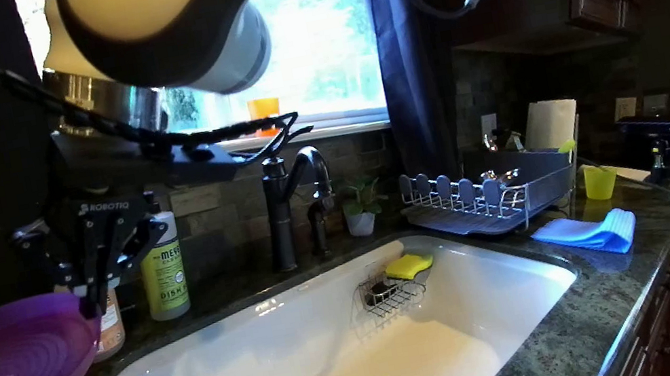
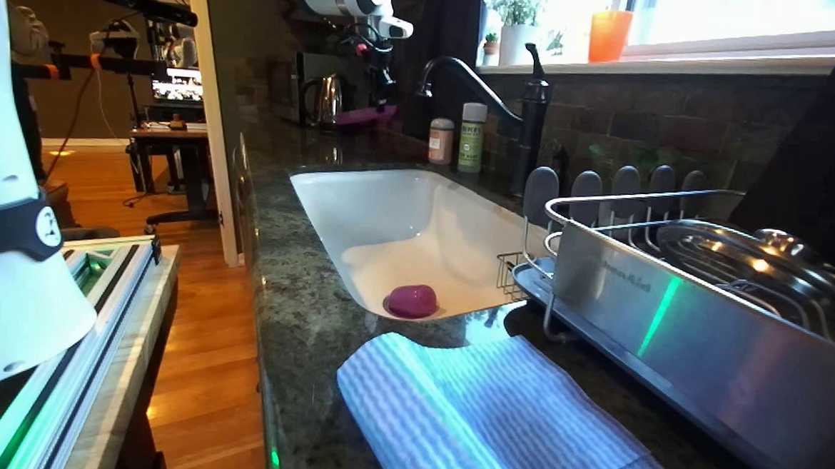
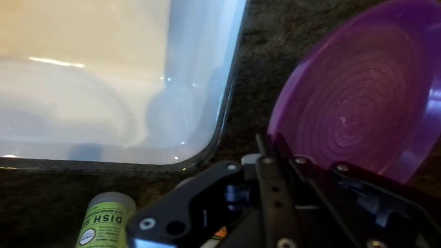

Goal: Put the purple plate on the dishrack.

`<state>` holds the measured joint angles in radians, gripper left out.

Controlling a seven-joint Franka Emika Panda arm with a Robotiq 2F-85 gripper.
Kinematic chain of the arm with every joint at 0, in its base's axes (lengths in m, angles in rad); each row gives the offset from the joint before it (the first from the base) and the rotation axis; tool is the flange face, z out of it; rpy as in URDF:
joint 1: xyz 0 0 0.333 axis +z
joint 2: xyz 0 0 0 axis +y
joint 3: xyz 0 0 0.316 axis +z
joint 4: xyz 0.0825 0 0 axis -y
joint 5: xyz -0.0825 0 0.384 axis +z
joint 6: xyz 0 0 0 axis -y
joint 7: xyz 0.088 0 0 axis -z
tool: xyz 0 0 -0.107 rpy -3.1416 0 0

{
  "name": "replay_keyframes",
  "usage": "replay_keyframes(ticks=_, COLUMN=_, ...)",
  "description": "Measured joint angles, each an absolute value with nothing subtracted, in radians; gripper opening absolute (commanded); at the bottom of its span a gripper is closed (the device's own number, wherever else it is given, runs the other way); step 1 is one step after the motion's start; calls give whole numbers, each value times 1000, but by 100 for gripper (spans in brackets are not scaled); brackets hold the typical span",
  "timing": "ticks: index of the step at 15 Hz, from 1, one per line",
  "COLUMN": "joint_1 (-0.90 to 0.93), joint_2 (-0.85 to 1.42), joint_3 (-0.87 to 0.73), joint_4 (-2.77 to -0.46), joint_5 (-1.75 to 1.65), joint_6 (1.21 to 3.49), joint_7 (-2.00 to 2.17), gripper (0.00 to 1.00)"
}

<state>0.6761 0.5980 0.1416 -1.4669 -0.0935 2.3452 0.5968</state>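
purple plate (image 3: 355,103) is jutting tilted from the claw (image 3: 268,138), which is clamping its rim, while the dishrack (image 1: 492,193) is standing well apart from the claw, across the sink (image 1: 254,354).

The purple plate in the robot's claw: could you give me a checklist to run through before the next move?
1. Grip on the plate: ok; the gripper is shut on the rim of the purple plate.
2. Plate level: not ok; it looks tilted in an exterior view.
3. Dishrack standing ready: ok; it stands on the counter.
4. Room in the rack: cannot tell; a shiny metal piece lies in it.
5. Clear route: cannot tell; the faucet rises beside the sink, so steering wide seems wise.
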Motion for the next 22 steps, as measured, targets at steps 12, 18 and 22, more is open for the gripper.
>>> replay_keyframes(ticks=12, joint_1=594, joint_2=202, joint_3=133, joint_4=-1570, joint_5=-177, joint_6=1550, joint_7=711, gripper=1)
replay_keyframes(ticks=18, joint_1=529, joint_2=177, joint_3=183, joint_4=-1592, joint_5=-182, joint_6=1566, joint_7=722, gripper=1)
replay_keyframes(ticks=22, joint_1=485, joint_2=158, joint_3=207, joint_4=-1600, joint_5=-186, joint_6=1692, joint_7=770, gripper=1)
